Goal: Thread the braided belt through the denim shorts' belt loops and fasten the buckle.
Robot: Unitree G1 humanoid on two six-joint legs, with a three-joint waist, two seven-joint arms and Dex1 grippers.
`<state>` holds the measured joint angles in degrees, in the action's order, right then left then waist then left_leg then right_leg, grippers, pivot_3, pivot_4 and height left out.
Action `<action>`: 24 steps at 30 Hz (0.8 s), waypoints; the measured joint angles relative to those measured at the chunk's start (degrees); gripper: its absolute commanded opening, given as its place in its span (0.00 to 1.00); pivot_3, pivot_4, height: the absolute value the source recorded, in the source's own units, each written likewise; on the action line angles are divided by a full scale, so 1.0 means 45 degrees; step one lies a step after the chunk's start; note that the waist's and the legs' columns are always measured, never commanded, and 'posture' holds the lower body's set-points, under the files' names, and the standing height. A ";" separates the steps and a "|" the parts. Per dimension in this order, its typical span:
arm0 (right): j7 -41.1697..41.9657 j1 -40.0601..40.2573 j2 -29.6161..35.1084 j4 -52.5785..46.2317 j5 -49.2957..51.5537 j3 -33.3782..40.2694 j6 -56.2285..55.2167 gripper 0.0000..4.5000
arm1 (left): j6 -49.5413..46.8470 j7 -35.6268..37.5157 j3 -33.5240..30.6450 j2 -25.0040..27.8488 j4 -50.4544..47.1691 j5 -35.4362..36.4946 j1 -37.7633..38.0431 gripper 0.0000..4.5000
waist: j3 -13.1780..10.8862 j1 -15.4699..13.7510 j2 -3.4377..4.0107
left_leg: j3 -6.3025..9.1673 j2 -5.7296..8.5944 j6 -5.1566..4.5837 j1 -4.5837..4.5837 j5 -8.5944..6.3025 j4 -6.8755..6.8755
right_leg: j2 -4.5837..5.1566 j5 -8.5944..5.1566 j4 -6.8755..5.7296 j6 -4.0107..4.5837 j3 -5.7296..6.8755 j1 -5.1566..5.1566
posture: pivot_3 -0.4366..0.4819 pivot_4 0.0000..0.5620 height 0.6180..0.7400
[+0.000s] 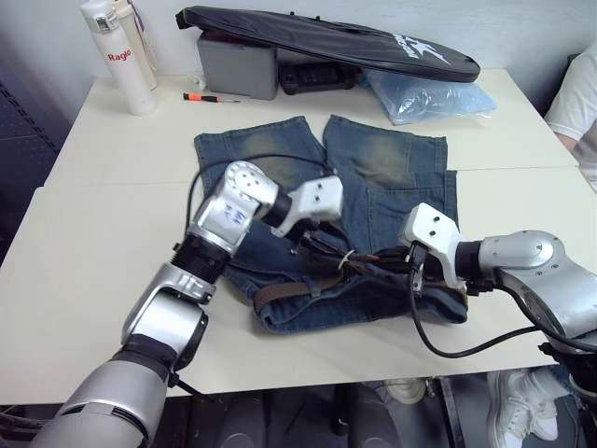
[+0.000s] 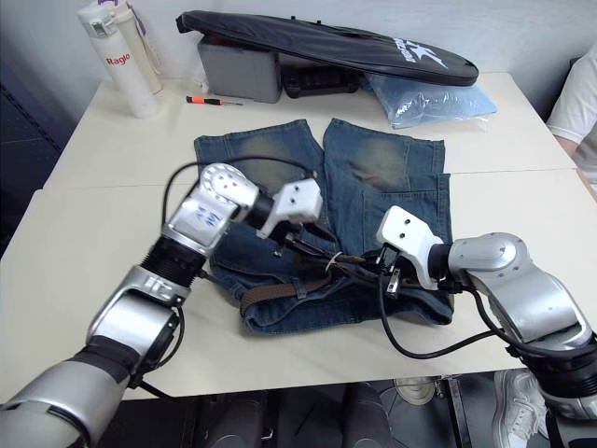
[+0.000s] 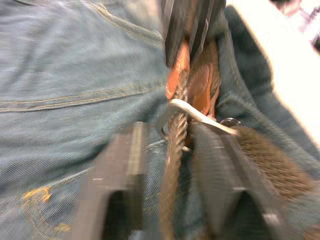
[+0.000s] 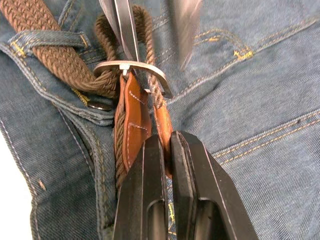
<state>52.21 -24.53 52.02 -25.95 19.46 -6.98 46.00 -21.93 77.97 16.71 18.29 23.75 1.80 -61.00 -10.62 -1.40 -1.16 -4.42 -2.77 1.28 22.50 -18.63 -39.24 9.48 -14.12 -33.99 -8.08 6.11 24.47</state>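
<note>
One belt point(image 4: 55, 60), one buckle point(image 4: 132, 70), seemingly.

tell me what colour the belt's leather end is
Orange-brown leather end, clearest in the right wrist view.

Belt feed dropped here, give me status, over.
Right gripper shut on belt end by buckle. Left gripper open, straddling belt. Belt through loop on shorts. Nothing blocking.

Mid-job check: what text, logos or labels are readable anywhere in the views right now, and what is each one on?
"Ragle": red letters on the white bottle at the table's far left corner.
White logo with lettering on the long black bag: too small to read.
Small blue mark on the left arm's silver housing: too blurred to read.
No text on the denim shorts or the braided belt.
</note>
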 measured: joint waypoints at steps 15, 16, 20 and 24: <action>0.0729 0.0323 0.0729 0.0888 -0.1345 -0.0154 -0.3270 0.00 | -0.5609 0.1773 -0.0274 0.3937 -0.4202 0.3309 0.1525 0.46 | 0.0000 -0.0055 0.0000 | 0.0002 -0.0001 0.0001 -0.0001 0.0000 -0.0015 | 0.0000 0.0000 -0.0006 0.0000 -0.0004 -0.0007 | 0.48 0.27 1.00; 0.0739 0.0322 0.0728 0.0889 -0.1347 -0.0154 -0.3300 0.00 | -0.5670 0.1736 -0.0072 0.3832 -0.4344 0.3329 0.1612 0.36 | 0.0000 -0.0072 0.0000 | 0.0003 0.0000 0.0001 -0.0001 0.0000 -0.0020 | 0.0000 0.0000 -0.0005 0.0000 -0.0004 -0.0011 | 0.48 0.27 1.00; 0.0756 0.0325 0.0726 0.0901 -0.1345 -0.0154 -0.3382 0.00 | -0.5706 0.1034 0.0406 0.3235 -0.4569 0.3304 0.1699 0.00 | 0.0000 -0.0021 0.0000 | 0.0002 0.0000 0.0001 -0.0002 0.0000 -0.0018 | 0.0000 0.0000 -0.0007 0.0000 -0.0004 -0.0010 | 0.48 0.27 1.00; 0.0752 0.0329 0.0723 0.0867 -0.1339 -0.0141 -0.3322 0.00 | -0.5363 -0.0074 0.1382 0.2480 -0.4530 0.2702 0.1701 0.00 | 0.0000 -0.0017 0.0000 | 0.0001 0.0000 0.0000 -0.0004 0.0000 -0.0017 | 0.0000 0.0000 -0.0006 -0.0001 -0.0004 -0.0010 | 0.48 0.27 1.00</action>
<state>55.59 -23.05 55.27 -22.05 13.44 -7.61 31.05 -46.06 77.64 22.92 29.45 3.36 13.96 -53.34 -10.62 -1.47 -1.16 -4.42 -2.77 1.28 22.48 -18.62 -39.32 9.48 -14.12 -34.01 -8.09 6.09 24.43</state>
